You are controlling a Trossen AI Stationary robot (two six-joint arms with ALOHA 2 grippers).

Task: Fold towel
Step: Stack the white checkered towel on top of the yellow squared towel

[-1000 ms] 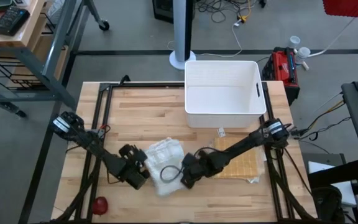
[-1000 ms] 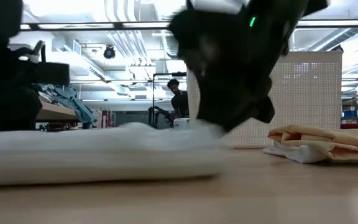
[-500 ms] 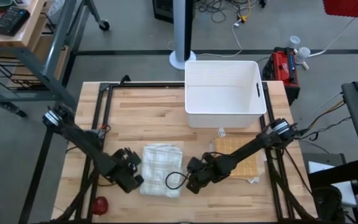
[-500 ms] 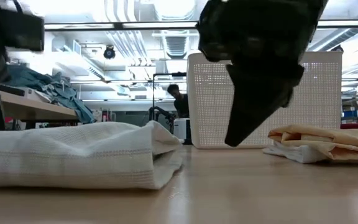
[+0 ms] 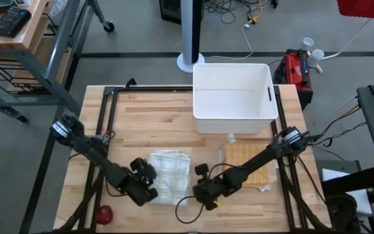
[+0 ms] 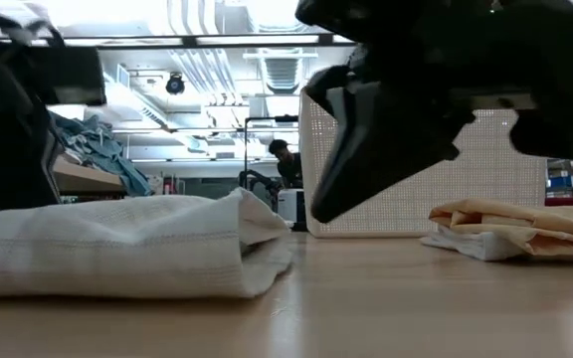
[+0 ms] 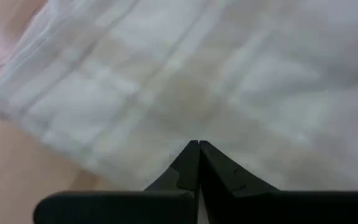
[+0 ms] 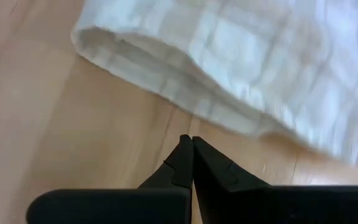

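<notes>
I have the towel (image 5: 168,175) lying folded on the tabletop (image 5: 154,117), between my two grippers. The left gripper (image 5: 145,185) sits at the towel's near-left edge; its jaws are fully closed and hold nothing, their tips just over the cloth in the left wrist view. The right gripper (image 5: 206,193) is low over bare wood just beside the towel's rounded fold edge (image 8: 166,65), jaws also fully closed and empty.

I judge the step in hand to be setting up for another fold, or finishing the fold already laid.

Procedure as I would run it:
1. Open both jaws before descending; closed tips will only push the cloth.
2. Take all layers at each corner, not just the top one, or the fold will split.
3. Lift both corners evenly and carry them across together to keep the edges square.
4. Keep clear of the second folded cloth (image 5: 249,168) and the white bin (image 5: 234,97), both beyond the right jaws.
</notes>
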